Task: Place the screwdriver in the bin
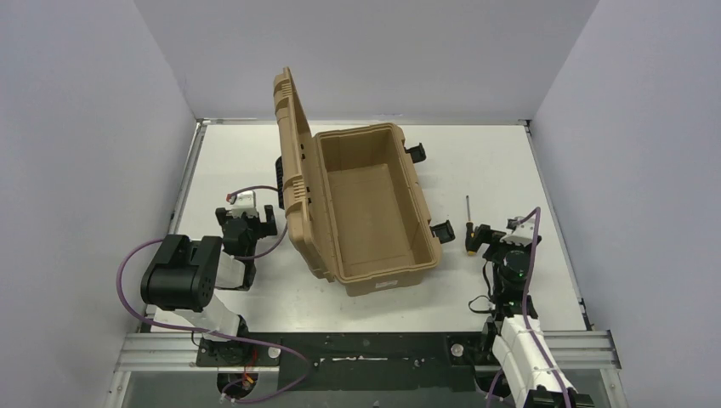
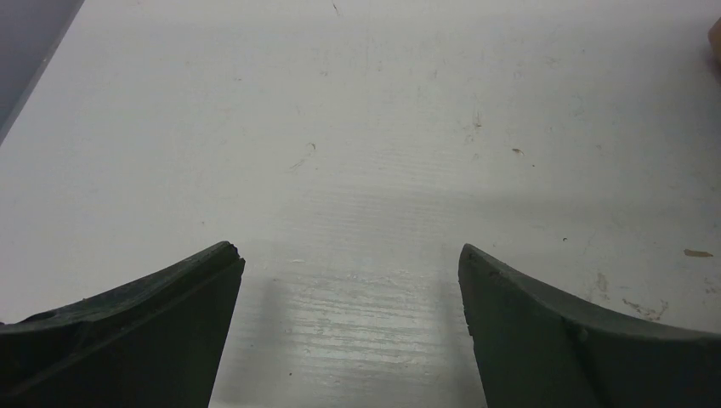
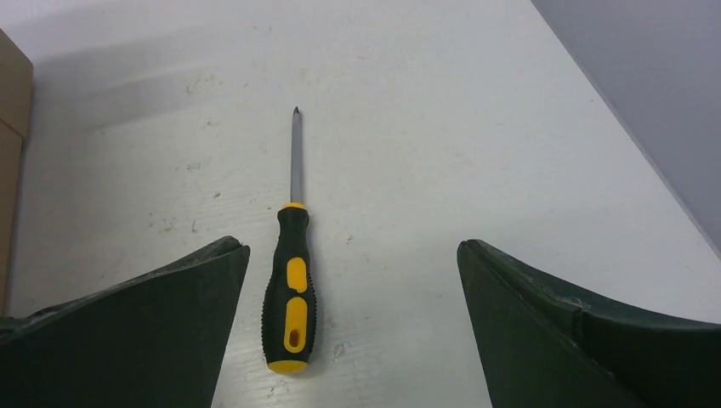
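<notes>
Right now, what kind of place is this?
Probably a robot testing lab: two robot arms mounted at a white table, plain grey walls around it, and a tan box and a screwdriver laid out.

Lab cell: plain walls (image 1: 76, 127), white table (image 1: 510, 161)

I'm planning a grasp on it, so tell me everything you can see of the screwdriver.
The screwdriver is small: a thin metal shaft and a black ribbed handle with yellow-orange inlays, collar and butt. It lies flat on the white table, tip pointing away from the arms, to the right of the open bin and apart from it. Its handle lies below and ahead of the open right pincer, touching neither finger.
</notes>
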You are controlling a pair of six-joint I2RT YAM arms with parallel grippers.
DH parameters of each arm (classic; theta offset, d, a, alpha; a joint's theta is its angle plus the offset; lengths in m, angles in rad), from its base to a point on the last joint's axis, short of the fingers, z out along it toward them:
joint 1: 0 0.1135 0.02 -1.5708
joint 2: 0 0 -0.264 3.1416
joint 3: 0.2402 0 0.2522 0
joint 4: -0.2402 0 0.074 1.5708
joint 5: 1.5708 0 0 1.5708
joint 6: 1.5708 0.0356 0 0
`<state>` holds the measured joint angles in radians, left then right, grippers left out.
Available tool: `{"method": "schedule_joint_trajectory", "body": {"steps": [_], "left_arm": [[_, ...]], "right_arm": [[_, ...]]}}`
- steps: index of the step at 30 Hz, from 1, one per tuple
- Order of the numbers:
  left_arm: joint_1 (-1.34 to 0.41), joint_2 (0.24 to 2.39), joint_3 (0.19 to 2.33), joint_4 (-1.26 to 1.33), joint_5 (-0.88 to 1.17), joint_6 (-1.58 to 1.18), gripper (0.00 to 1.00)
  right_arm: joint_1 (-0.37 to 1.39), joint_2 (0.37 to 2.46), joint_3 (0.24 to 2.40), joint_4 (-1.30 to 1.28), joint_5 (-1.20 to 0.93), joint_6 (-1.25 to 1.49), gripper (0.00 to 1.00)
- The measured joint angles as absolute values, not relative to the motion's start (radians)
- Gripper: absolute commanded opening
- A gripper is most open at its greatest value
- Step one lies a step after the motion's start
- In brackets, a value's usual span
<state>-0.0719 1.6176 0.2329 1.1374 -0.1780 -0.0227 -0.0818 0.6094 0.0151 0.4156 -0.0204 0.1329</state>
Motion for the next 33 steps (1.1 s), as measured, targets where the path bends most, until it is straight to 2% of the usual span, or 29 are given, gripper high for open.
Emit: {"method": "schedule_joint_trajectory", "body": {"steps": [4, 7, 11, 16, 18, 22, 28, 30, 33], "left_arm": [[-0.071, 1.618, 0.233, 1.137, -0.176, -0.023, 0.97], [-0.070, 1.618, 0.233, 1.138, -0.175, -0.023, 0.97], [-0.070, 1.618, 0.233, 1.140, -0.174, -0.023, 0.97], [-0.070, 1.618, 0.233, 1.141, -0.172, -0.023, 0.97], [-0.070, 1.618, 0.233, 1.141, -0.171, -0.023, 0.97], [-0.070, 1.618, 0.233, 1.141, -0.171, -0.023, 0.97], [-0.070, 1.618, 0.233, 1.141, -0.171, -0.023, 0.97], [-0.070, 1.618, 0.233, 1.141, -0.170, -0.023, 0.97], [-0.070, 1.618, 0.233, 1.141, -0.171, -0.023, 0.97]], "right_arm": [[-0.082, 0.618, 0.030, 0.408, 0.012, 0.157, 1.00], [-0.082, 0.662, 0.118, 0.341, 0.046, 0.180, 1.00], [-0.082, 0.806, 0.364, 0.178, 0.074, 0.201, 1.00], [-0.083, 1.110, 0.773, -0.097, 0.017, 0.191, 1.00], [-0.083, 1.232, 0.900, -0.210, -0.006, 0.189, 0.96], [-0.083, 1.441, 1.045, -0.408, -0.048, 0.187, 0.87], [-0.065, 1.653, 1.066, -0.596, -0.089, 0.189, 0.72], [-0.049, 1.678, 1.059, -0.622, -0.092, 0.191, 0.64], [-0.026, 1.683, 1.044, -0.626, -0.093, 0.193, 0.41]]}}
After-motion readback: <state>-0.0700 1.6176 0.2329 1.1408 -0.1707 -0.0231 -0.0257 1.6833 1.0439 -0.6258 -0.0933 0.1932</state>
